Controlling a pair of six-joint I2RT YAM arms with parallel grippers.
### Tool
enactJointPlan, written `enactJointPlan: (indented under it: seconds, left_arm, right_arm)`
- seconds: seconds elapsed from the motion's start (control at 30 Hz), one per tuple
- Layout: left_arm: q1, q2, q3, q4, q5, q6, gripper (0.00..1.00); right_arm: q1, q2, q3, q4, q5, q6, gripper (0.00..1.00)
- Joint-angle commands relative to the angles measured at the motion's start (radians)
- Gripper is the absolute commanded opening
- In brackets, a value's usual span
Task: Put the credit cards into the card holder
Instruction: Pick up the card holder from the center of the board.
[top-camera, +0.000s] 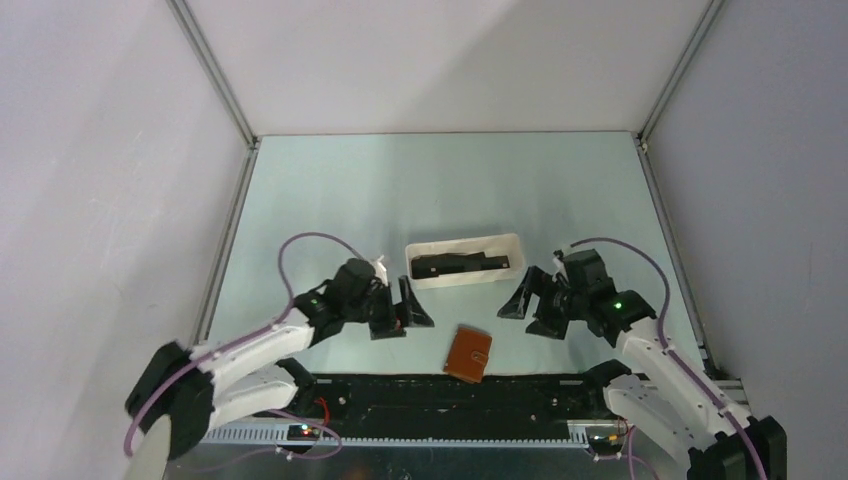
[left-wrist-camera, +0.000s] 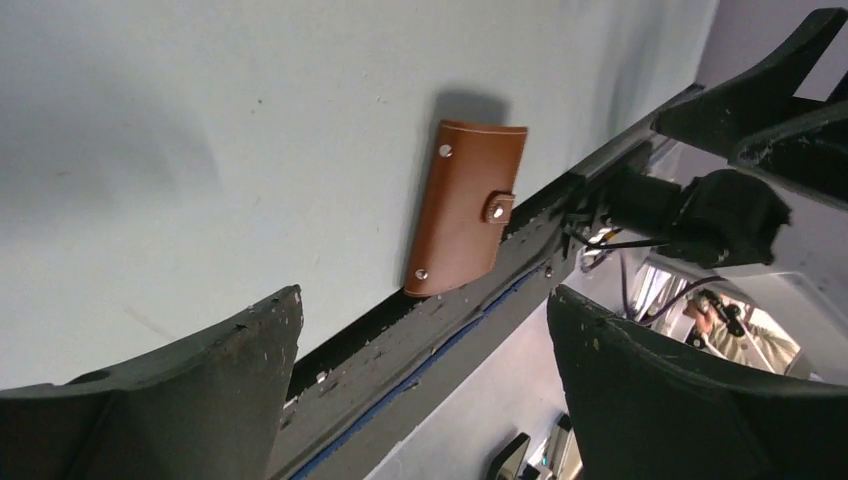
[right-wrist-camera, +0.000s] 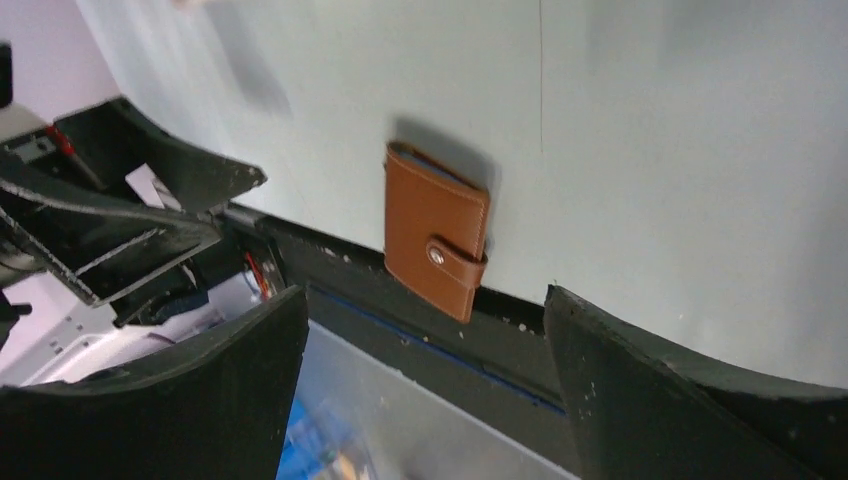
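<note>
Jaws apart and empty, the left gripper (top-camera: 405, 318) and right gripper (top-camera: 525, 305) flank the near-edge shut wallet (top-camera: 468, 353), likely poised to open it.

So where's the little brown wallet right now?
The card holder lies shut at the near edge of the table in the top view, between the left gripper and right gripper, nearer than the white tray.

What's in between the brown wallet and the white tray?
Nothing, only bare table. The top view shows that empty gap between the wallet and the tray.
</note>
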Motion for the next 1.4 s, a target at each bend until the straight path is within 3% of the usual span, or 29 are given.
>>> enactJointPlan:
  seconds: [0.0,0.17,0.37,0.47,0.57,0.87,1.17,1.37]
  left_arm:
    - [-0.111,0.186,-0.017,0.272,-0.019,-0.151,0.95]
    - [-0.199,0.439,0.052,0.354,0.002,-0.186,0.91]
    - [-0.219,0.588,0.111,0.411,0.038,-0.232,0.85]
    - [-0.221,0.640,0.129,0.412,0.046,-0.245,0.81]
    - [-0.222,0.647,0.130,0.412,0.039,-0.253,0.79]
    - [-0.230,0.652,0.137,0.410,0.025,-0.306,0.75]
    - [-0.308,0.747,0.208,0.418,0.071,-0.345,0.69]
    - [-0.307,0.716,0.207,0.469,0.072,-0.334,0.60]
  right_arm:
    - [0.060,0.063,-0.078,0.089,-0.072,0.106,0.87]
    - [0.086,0.080,-0.141,0.142,-0.063,0.170,0.77]
    - [0.100,0.104,-0.199,0.265,-0.049,0.262,0.64]
    - [0.102,0.159,-0.211,0.327,-0.072,0.280,0.64]
    - [0.114,0.225,-0.211,0.363,-0.093,0.294,0.59]
    - [0.128,0.390,-0.210,0.386,-0.097,0.230,0.58]
    - [0.116,0.555,-0.264,0.724,-0.201,0.211,0.56]
    - [0.058,0.606,-0.263,0.883,-0.311,0.198,0.38]
